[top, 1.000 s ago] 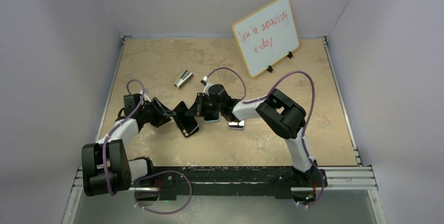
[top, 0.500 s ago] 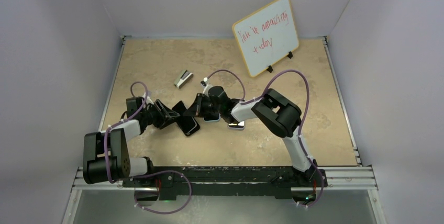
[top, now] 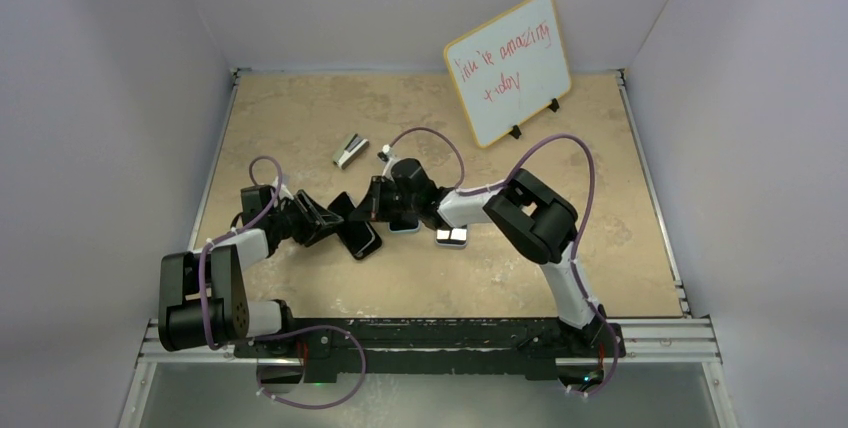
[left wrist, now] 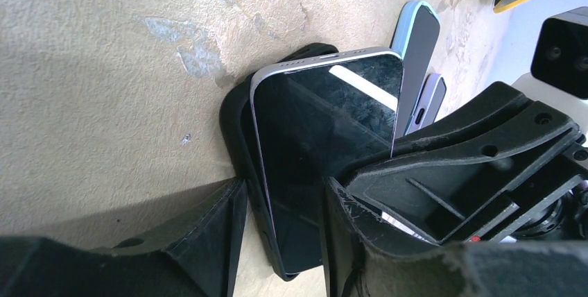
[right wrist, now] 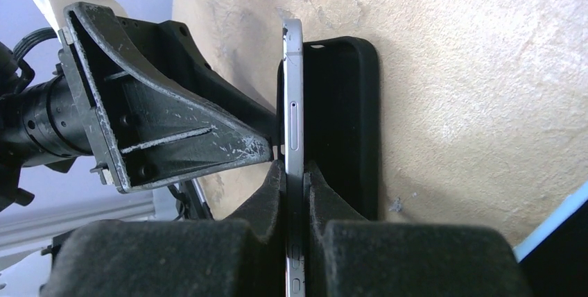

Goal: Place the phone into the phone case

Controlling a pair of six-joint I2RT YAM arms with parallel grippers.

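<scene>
- right gripper (right wrist: 295,169): pinched tight on phone (right wrist: 293,103), seen edge-on in right wrist view; phone's near end cut off by bottom of frame.
- phone tilted up over phone case (right wrist: 347,116), not lying flat in it; whether a long edge sits inside the case is hidden behind the phone itself.
- phone case black, open side up, flat on table (top: 300,108), centre-left, between the two grippers.
- left gripper (left wrist: 281,196): jaws roughly half apart, straddling near end of phone case and phone. One finger against the case's long edge, the other covering the phone's opposite edge, contact there hidden. Real clamp or not: cannot tell.
- top view: phone and phone case merge into one dark slab under both grippers, jaws unreadable.
- second phone (left wrist: 419,40) in light blue cover just beyond, partly behind the phone; third handset (left wrist: 431,99) mostly hidden by the right gripper's body.
- whiteboard (top: 508,68) back right, red handwriting hard to read.
- small grey item (top: 349,150) beyond the grippers, too small to identify.
</scene>
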